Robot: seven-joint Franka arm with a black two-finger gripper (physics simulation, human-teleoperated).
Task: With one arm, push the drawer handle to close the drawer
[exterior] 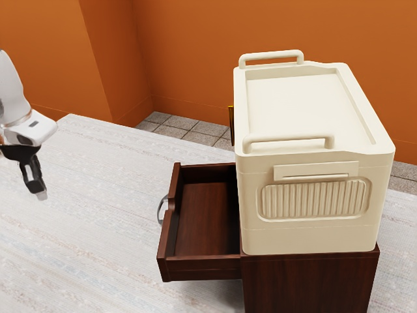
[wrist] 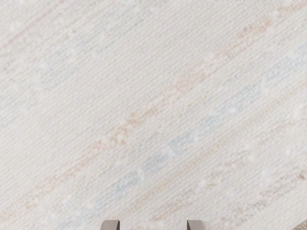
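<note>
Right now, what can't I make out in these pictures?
Robot arm: base cut off by exterior view's left edge.
Brown cabinet: foot cut off by exterior view's lower edge.
Yellow-edged thing: mostly hidden behind cream box, exterior view.
Gripper fingers: mostly cut off by wrist view's lower edge.

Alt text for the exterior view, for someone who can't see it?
Dark cabinet with its drawer open, handle toward the exterior view's left, where a white arm holds its open pincer well clear. Cream case on the cabinet; orange walls behind.
</note>
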